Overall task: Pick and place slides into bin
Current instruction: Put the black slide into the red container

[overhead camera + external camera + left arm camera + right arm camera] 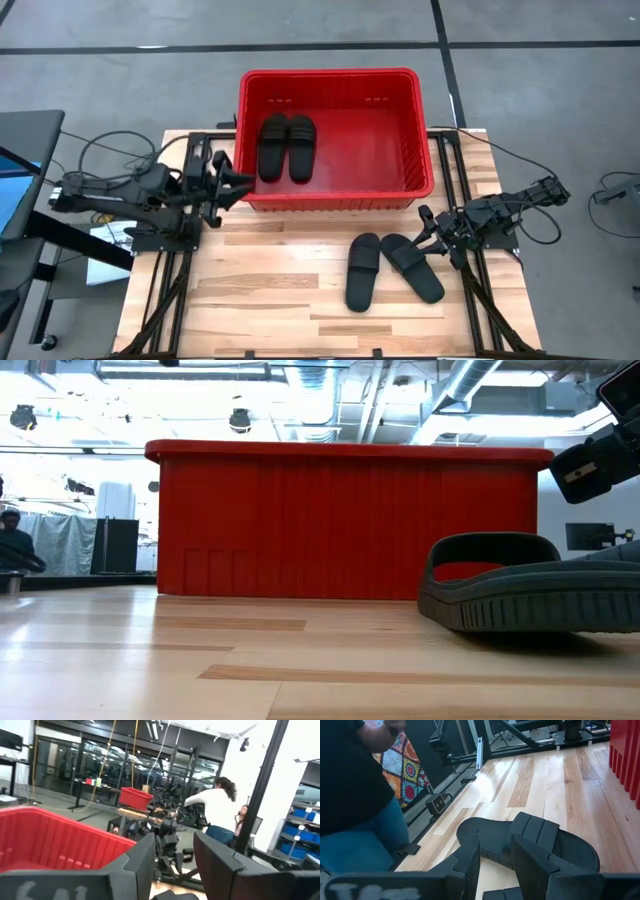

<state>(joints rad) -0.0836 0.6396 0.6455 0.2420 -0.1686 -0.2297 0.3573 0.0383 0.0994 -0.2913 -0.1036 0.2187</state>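
The red bin (420,130) stands at the table's far middle. Two black slides (285,147) lie side by side, soles down, on its floor at the left. Two more slides (363,272) (412,267) lie on the wood in front of the bin's right half, straps up, their far ends close together. My left gripper (245,185) hovers open by the bin's near left corner, level, with the bin wall (50,840) beside it. My right gripper (425,225) rests open at the table's right, pointing at the nearer slide (530,842), with nothing between its fingers.
Black arm rails run along the table's left (165,290) and right (490,300) edges. Bare wood (260,290) lies left of the two slides. A person in a dark top stands beyond the table (355,795). Another person in white is farther off (212,807).
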